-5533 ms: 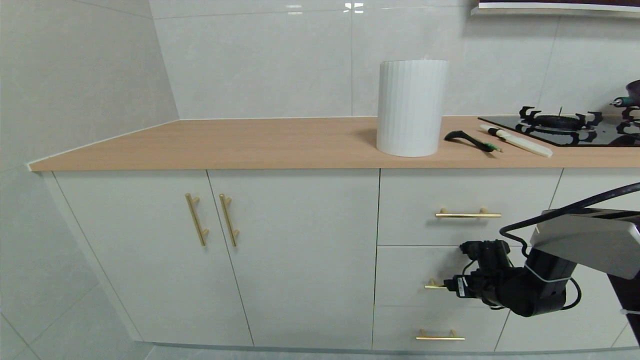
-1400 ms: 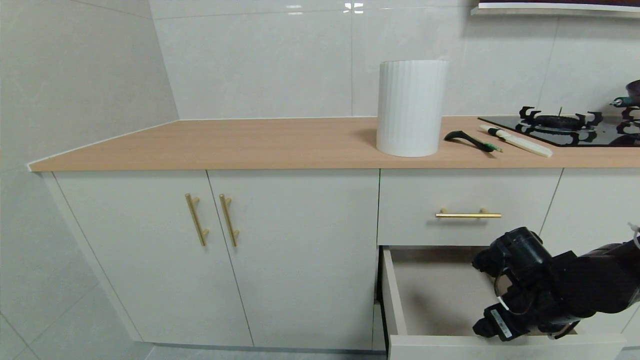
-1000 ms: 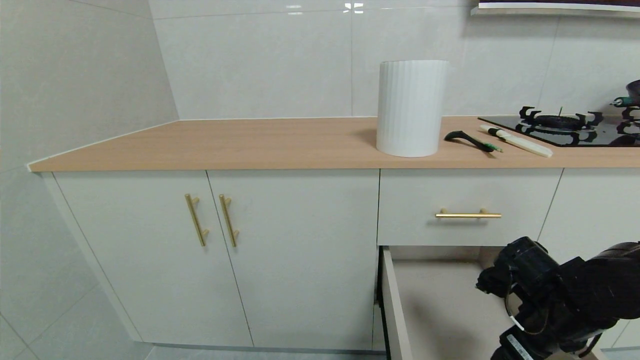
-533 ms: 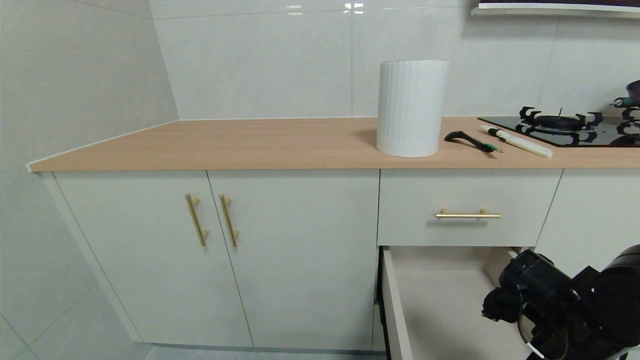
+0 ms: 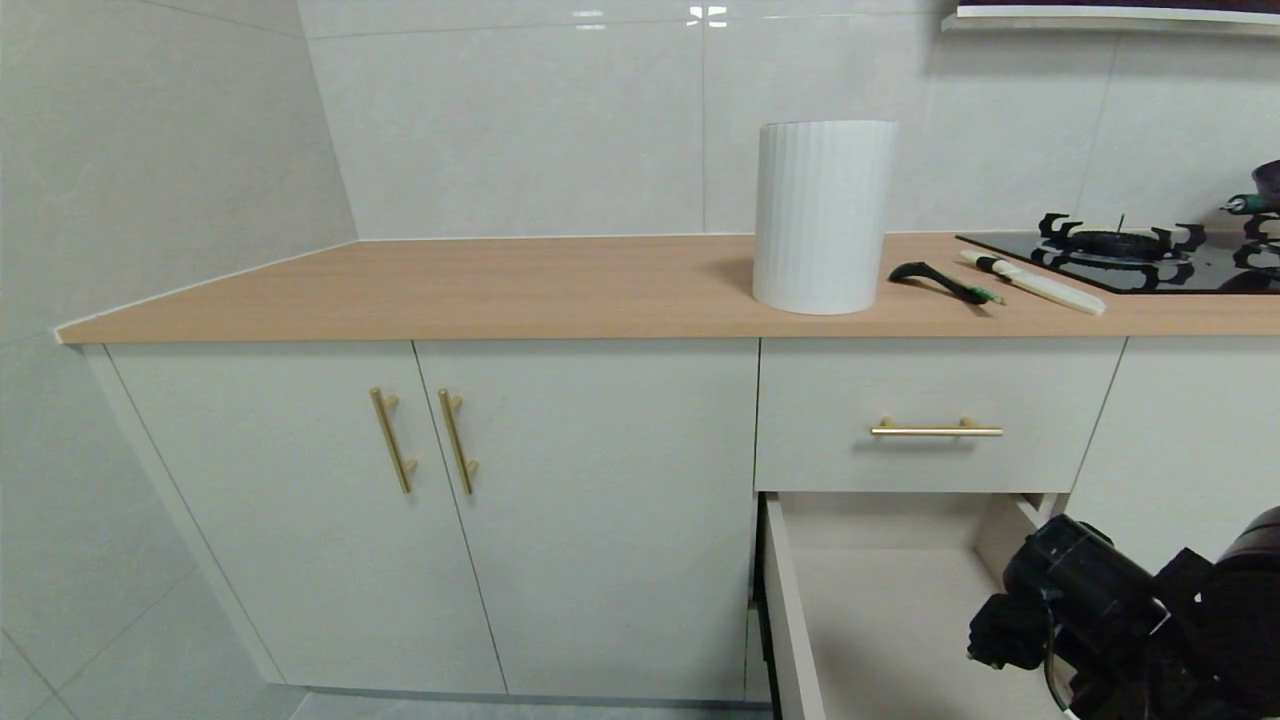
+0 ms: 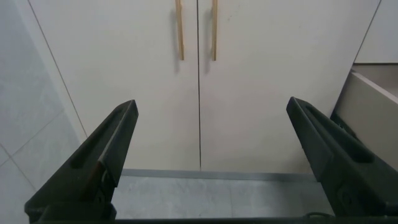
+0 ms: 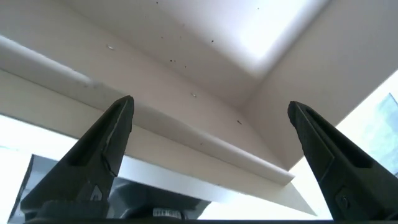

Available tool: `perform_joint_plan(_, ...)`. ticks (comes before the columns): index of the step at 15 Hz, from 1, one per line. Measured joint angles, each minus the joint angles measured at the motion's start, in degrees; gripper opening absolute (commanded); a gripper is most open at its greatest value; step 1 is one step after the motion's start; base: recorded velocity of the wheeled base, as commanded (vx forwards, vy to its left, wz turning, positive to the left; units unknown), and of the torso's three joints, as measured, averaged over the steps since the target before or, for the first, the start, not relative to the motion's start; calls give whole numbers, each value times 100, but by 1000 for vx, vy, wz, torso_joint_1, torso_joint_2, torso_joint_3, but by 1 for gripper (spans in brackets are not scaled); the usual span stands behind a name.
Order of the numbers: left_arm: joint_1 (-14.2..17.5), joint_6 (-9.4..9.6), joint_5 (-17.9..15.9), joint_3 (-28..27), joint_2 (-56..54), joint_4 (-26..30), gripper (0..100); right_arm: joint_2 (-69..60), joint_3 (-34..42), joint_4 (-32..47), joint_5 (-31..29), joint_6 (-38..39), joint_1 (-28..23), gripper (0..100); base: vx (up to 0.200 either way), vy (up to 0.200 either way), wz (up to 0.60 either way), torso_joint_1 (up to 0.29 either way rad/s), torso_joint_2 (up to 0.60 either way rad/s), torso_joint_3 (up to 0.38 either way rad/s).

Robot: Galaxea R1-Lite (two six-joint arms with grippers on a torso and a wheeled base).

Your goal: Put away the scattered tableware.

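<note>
Drawer (image 5: 790, 600) stands open, likely to receive tableware. Black utensil (image 5: 935, 280) and white utensil (image 5: 1035, 280) lie on the counter (image 5: 500, 285), right of the canister (image 5: 820, 215). Right hand (image 7: 208, 106) is spread empty at the drawer; left hand (image 6: 211, 109) is spread empty, facing the cupboard doors (image 6: 199, 74).

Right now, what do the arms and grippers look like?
Right arm: matte black, rounded chunky housings, a thin black cable looping beside the wrist. Left gripper and right gripper: each two dark grey, flat wedge-shaped fingers tapering to blunt tips; a white printed label sits at the right gripper's base.
</note>
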Motion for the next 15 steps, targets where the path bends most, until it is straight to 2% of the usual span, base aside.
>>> perform_joint_plan(2, -4, 0, 2, 0, 0, -4, 100, -5, -204, -115, 5, 399, -17, 100, 0, 0, 0, 0, 0, 0)
perform_joint_plan(5, -2, 0, 2, 0, 0, -1, 100, -24, -798, -327, 5, 1747, -90, 100, 0, 0, 0, 0, 0, 0)
perform_joint_plan(8, 2, 0, 0, 0, 0, -4, 100, -165, -1023, -859, 5, 1879, -304, 100, 0, 0, 0, 0, 0, 0)
perform_joint_plan(12, -2, 0, 0, 0, 0, 2, 100, -396, -1039, -914, 9, 1883, -474, 100, 0, 0, 0, 5, -27, -18)
perform_joint_plan(15, -2, 0, 0, -5, 0, -11, 100, -490, -1039, -925, 6, 1876, -494, 100, 0, 0, 0, 46, -237, -235)
